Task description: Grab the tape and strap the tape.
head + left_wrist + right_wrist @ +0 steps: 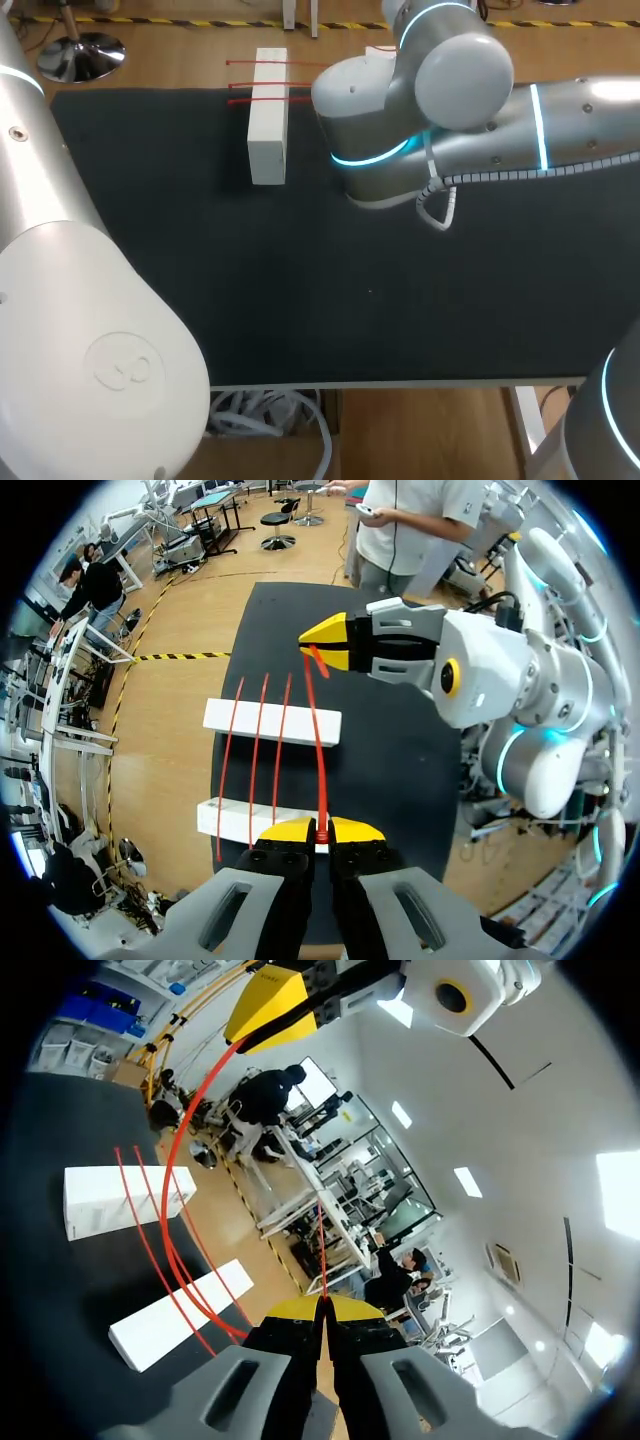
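Observation:
A red tape (pixel 321 750) stretches between my two grippers, above two white blocks (pixel 272 721) (pixel 250 820) on the black table. In the left wrist view my left gripper (pixel 320 831) is shut on the tape's near end, and my right gripper (pixel 325 645) pinches the far end ahead of it. In the right wrist view my right gripper (pixel 322 1307) is shut on the tape (pixel 175 1170), which curves up to my left gripper (pixel 262 1008). Three more red tapes (pixel 255 750) lie across both blocks. In the head view both grippers are out of the picture.
The head view shows one white block (pixel 268 115) with red tapes (pixel 245 85) across it near the table's far edge. My left arm (pixel 80 330) fills the near left corner. The black table top (pixel 330 300) runs bare towards the front edge.

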{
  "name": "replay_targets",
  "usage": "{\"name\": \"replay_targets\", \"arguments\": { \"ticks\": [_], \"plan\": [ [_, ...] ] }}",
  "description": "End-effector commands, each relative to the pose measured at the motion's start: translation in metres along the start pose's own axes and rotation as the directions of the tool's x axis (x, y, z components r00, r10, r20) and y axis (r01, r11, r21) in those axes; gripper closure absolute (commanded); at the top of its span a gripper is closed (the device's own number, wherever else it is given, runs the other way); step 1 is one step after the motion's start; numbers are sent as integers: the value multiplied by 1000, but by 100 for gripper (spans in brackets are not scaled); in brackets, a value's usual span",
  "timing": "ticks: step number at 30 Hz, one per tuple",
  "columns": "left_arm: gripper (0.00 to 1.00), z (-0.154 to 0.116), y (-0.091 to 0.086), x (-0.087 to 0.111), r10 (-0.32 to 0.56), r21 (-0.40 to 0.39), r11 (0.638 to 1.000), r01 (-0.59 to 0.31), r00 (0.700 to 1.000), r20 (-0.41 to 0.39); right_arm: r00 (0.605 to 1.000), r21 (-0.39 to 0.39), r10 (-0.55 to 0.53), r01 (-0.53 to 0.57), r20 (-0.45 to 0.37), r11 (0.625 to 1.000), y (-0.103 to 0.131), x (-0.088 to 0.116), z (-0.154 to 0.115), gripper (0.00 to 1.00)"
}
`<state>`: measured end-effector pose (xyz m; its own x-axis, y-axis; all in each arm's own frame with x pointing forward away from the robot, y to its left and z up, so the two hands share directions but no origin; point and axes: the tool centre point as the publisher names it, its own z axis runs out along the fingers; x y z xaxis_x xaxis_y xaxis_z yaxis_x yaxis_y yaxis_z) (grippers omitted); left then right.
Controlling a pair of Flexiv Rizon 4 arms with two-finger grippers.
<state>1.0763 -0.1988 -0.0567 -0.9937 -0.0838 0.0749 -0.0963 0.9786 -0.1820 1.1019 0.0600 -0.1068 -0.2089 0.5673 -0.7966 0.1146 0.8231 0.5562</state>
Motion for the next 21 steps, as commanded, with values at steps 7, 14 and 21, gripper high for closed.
{"name": "replay_targets", "arguments": {
  "ticks": [7, 14, 21],
  "plan": [
    [100, -1, 0, 0, 0, -3, 1000, 0, 1000, -2, 997, -11, -31, 32, 68, 999, 24, 1, -4, 100],
    [100, -1, 0, 0, 0, -3, 1000, 0, 1000, -2, 998, 32, 2, -4, 65, 999, 32, 3, -1, 100],
    [100, -1, 0, 0, 0, -3, 1000, 0, 1000, -2, 999, 6, -3, 3, 55, 1000, 47, 9, -3, 100]
  ]
}}
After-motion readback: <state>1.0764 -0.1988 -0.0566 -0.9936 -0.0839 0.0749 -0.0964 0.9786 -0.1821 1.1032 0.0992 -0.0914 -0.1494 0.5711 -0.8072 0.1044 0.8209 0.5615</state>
